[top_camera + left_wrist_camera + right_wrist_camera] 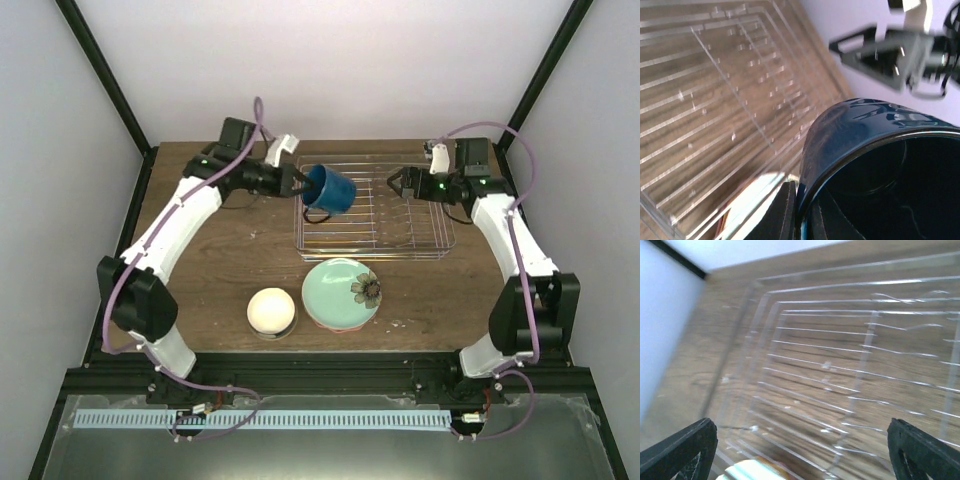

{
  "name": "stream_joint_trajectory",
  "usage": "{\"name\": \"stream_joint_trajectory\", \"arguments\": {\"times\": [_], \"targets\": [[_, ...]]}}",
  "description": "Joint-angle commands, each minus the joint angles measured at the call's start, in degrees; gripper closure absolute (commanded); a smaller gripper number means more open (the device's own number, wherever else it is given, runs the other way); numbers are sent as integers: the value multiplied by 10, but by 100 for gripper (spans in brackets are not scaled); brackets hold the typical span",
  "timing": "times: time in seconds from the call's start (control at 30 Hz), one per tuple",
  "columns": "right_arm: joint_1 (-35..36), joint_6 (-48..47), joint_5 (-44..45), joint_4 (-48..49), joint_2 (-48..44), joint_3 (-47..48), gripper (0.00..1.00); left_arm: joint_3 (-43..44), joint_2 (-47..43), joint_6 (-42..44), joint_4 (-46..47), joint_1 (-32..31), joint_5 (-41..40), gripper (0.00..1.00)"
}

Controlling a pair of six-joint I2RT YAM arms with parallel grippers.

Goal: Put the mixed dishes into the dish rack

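Dark blue mug (332,188) between left jaws

Blue mug (330,188) hanging tilted over left end of chrome rack (400,215); cream bowl (271,310) and flowered mint plate (340,292) sitting just before it.

Probably a lab test cell: white walls (350,70), black frame posts (103,70), wooden table (230,262)
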Motion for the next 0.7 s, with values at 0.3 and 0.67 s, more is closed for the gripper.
{"name": "stream_joint_trajectory", "arguments": {"times": [0.3, 0.67], "targets": [[21, 301, -387, 504, -66, -194, 26, -65, 20, -352, 521, 30, 80, 100], [41, 613, -453, 950, 8, -253, 33, -99, 37, -416, 639, 29, 75, 100]]}}
